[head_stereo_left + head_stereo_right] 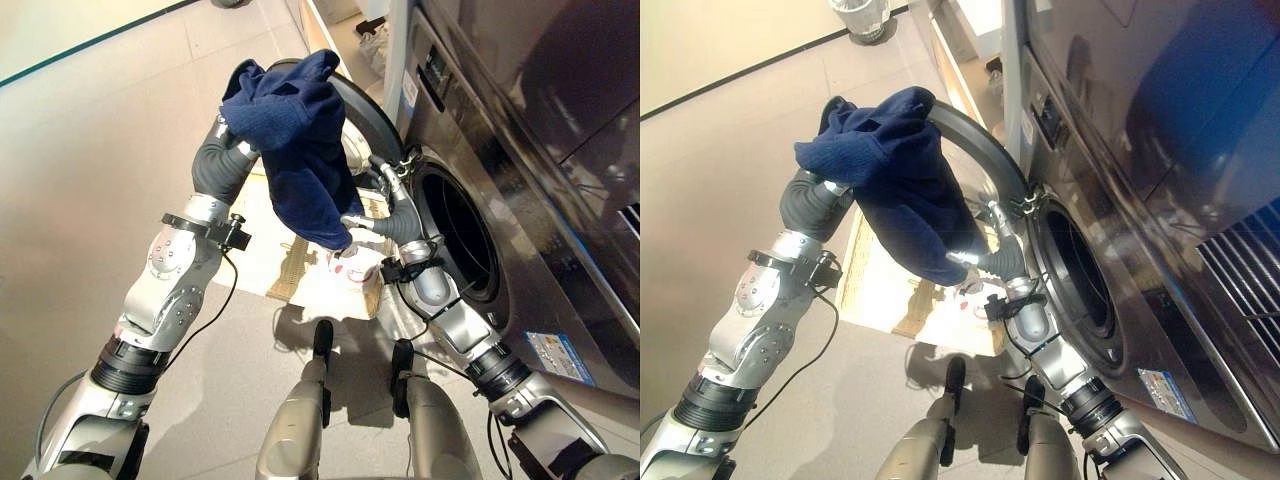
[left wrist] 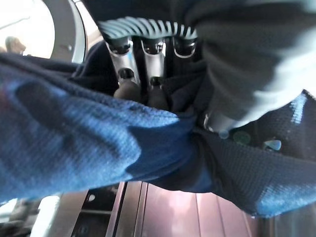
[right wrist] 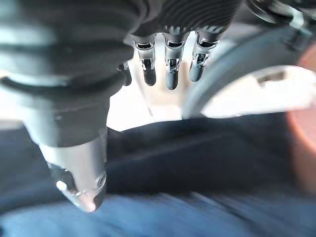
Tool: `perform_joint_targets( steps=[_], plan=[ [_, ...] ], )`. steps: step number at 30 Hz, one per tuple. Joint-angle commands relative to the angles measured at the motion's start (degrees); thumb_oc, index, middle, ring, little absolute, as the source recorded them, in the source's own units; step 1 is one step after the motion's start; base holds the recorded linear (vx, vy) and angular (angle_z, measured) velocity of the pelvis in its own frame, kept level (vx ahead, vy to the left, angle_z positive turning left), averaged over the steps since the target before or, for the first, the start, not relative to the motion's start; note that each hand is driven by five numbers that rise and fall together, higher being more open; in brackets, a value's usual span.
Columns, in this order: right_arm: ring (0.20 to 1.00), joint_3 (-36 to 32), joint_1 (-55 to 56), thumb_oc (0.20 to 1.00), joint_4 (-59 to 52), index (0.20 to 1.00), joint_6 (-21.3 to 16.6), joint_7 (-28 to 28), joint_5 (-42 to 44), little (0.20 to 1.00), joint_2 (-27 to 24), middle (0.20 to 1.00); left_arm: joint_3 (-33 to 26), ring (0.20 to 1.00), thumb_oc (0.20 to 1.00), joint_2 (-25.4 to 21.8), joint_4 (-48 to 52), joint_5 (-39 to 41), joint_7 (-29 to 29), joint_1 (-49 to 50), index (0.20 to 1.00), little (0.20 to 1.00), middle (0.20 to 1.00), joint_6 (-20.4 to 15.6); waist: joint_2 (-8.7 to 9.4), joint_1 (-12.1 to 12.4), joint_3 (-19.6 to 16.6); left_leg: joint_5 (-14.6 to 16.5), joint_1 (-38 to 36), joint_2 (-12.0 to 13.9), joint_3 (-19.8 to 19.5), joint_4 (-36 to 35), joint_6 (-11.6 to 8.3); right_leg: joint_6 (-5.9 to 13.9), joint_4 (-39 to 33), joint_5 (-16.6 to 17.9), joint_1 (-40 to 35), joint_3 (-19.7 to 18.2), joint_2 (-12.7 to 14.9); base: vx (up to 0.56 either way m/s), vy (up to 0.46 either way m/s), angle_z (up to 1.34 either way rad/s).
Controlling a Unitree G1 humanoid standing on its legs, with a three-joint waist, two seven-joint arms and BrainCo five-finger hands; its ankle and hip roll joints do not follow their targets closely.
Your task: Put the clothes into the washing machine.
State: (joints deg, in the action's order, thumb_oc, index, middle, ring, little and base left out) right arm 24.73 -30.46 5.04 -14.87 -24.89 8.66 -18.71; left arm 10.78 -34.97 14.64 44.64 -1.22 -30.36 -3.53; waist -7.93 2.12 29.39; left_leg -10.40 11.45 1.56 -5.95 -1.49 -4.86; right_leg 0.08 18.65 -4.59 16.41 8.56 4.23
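Garment [image 1: 295, 150] in L hand [image 2: 136, 74] | R hand [image 3: 168, 69] prob. slack, wrist view

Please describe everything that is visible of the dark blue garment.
The garment is dark navy and looks like a soft knit fabric. It is bunched and crumpled at the top, where it drapes over the left hand, whose fingers curl into the cloth. From there it hangs down in a loose fold that narrows to a rounded end. It is held in the air in front of the washer's open door, beside the drum opening. The right hand is at its lower end, fingers straight.
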Motion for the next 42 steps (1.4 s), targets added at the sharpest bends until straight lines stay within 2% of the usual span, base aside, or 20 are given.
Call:
perform_joint_targets(
  steps=[1,4,7,10,11,16,18,20,25,29,35,37,40,42],
  plan=[
    [1.000,-1.1,-2.0,1.000,-5.0,1.000,-6.6,-4.9,-1.1,1.000,4.7,1.000,1.5,0.200,0.200,2.3,1.3,0.8,-1.4,-3.0,0.200,0.200,0.200,-0.7,2.22,-1.6,-7.6,6.1,-4.3,-5.8,4.4,-0.3,1.98,3.63,-17.3,8.2,-8.0,-1.6,0.8,0.05,0.039,-0.03],
    [1.000,-1.0,-2.0,1.000,-6.3,1.000,-7.0,-5.3,-2.1,1.000,4.8,1.000,2.0,0.200,0.200,2.7,0.7,0.6,-2.6,-3.3,0.200,0.200,0.200,0.0,2.01,-2.0,-8.1,6.2,-4.7,-5.9,4.5,-0.4,2.04,3.63,-17.4,8.1,-8.2,-1.9,0.8,0.05,0.030,-0.02],
    [1.000,0.1,-2.2,1.000,-8.1,1.000,-5.5,-3.7,-2.5,1.000,4.1,1.000,2.2,0.200,0.200,2.7,0.0,0.7,-5.1,-3.3,0.200,0.200,0.200,1.7,1.89,-2.1,-8.6,6.2,-4.9,-5.9,4.9,-0.3,2.11,3.61,-17.7,8.3,-8.4,-2.1,0.9,0.03,0.015,-0.04],
    [1.000,0.8,-2.0,1.000,-9.3,1.000,-4.6,-2.7,-1.8,1.000,3.2,1.000,2.1,0.200,0.200,2.5,-0.8,0.7,-4.6,-3.1,0.200,0.200,0.200,3.1,2.00,-2.3,-8.6,6.2,-4.7,-5.9,5.1,-0.2,2.08,3.65,-17.7,8.3,-8.3,-2.1,0.9,0.00,-0.001,-0.01],
    [1.000,1.3,-1.8,1.000,-10.2,1.000,-3.7,-1.3,-0.9,1.000,2.7,1.000,2.4,0.200,0.200,2.3,-1.0,1.6,-3.2,-2.7,0.200,0.200,0.200,4.7,2.10,-2.3,-8.5,6.2,-4.7,-5.9,5.2,-0.2,2.14,3.66,-17.8,8.4,-8.2,-2.2,0.9,-0.02,-0.012,-0.03],
    [1.000,3.5,-2.4,1.000,-9.5,1.000,-0.8,4.1,1.4,1.000,1.1,1.000,4.8,0.200,0.200,1.6,-1.1,4.4,3.1,-2.4,0.200,0.200,0.200,8.1,2.12,-2.5,-8.3,6.2,-4.5,-6.1,5.4,0.1,2.19,3.72,-18.0,8.6,-8.0,-2.3,0.9,0.00,-0.002,-0.01],
    [1.000,6.1,-3.2,1.000,-7.0,1.000,1.3,7.1,3.5,1.000,0.0,1.000,7.6,0.200,0.200,0.8,-0.7,6.2,6.6,-3.2,0.200,0.200,0.200,9.6,2.18,-2.5,-8.2,6.2,-4.6,-6.1,5.6,0.2,2.21,3.77,-18.2,8.8,-8.2,-2.2,0.9,0.00,-0.003,-0.02],
    [1.000,7.1,-3.6,1.000,-5.8,1.000,2.0,8.1,5.1,1.000,-0.2,1.000,8.7,0.200,0.200,0.5,-0.6,6.5,7.7,-3.8,0.200,0.200,0.200,9.7,2.26,-2.5,-8.1,6.2,-4.5,-6.1,5.7,0.2,2.21,3.77,-18.2,8.9,-8.2,-2.1,1.0,0.00,0.000,0.00],
    [1.000,12.9,-4.2,1.000,-0.9,1.000,7.3,17.6,17.4,1.000,-1.6,1.000,14.5,0.200,0.200,-2.3,1.3,12.9,12.1,-7.2,0.200,0.200,0.200,10.4,2.89,-2.1,-7.3,6.0,-3.8,-6.0,6.2,0.5,2.21,3.78,-18.4,9.2,-7.9,-1.4,1.0,-0.03,-0.030,0.00],
    [1.000,14.7,-4.9,1.000,-0.3,1.000,8.6,18.1,19.6,1.000,-1.1,1.000,17.1,0.200,0.200,-2.5,1.9,16.4,13.5,-8.2,0.200,0.200,0.200,10.8,3.20,-2.2,-6.7,5.9,-3.4,-6.0,6.2,0.5,2.29,3.78,-18.4,9.5,-7.6,-1.5,0.9,-0.04,-0.020,0.01],
    [1.000,17.4,-7.2,1.000,1.5,1.000,9.3,14.7,16.0,1.000,-0.1,1.000,21.8,0.200,0.200,-0.7,3.0,25.0,17.1,-8.5,0.200,0.200,0.200,12.9,3.40,-2.6,-5.4,5.6,-2.9,-6.1,6.9,0.2,2.56,3.77,-18.9,10.4,-6.7,-1.9,0.5,-0.01,-0.003,0.01],
    [1.000,17.8,-7.4,1.000,1.9,1.000,9.4,14.4,15.6,1.000,-0.1,1.000,22.1,0.200,0.200,-0.3,3.1,25.6,17.5,-8.4,0.200,0.200,0.200,13.0,3.41,-2.6,-5.3,5.7,-2.8,-6.1,7.1,0.2,2.59,3.76,-18.9,10.5,-6.6,-1.9,0.5,0.00,0.000,0.00],
    [1.000,19.4,-8.3,1.000,3.5,1.000,12.1,15.5,16.6,1.000,-0.5,1.000,23.4,0.200,0.200,0.2,3.4,26.6,18.7,-8.0,0.200,0.200,0.200,11.7,3.53,-2.4,-4.7,5.6,-2.4,-6.1,7.1,0.1,2.74,3.58,-19.1,10.7,-6.3,-2.1,0.3,-0.01,-0.003,-0.01],
    [1.000,20.3,-8.7,1.000,5.4,1.000,15.9,19.9,18.8,1.000,-0.5,1.000,23.5,0.200,0.200,0.4,3.3,26.3,18.5,-7.9,0.200,0.200,0.200,10.7,3.65,-2.3,-4.4,5.5,-2.4,-6.1,6.8,0.1,2.80,3.46,-19.0,10.6,-6.2,-2.3,0.2,0.00,0.000,0.00]
  ],
)
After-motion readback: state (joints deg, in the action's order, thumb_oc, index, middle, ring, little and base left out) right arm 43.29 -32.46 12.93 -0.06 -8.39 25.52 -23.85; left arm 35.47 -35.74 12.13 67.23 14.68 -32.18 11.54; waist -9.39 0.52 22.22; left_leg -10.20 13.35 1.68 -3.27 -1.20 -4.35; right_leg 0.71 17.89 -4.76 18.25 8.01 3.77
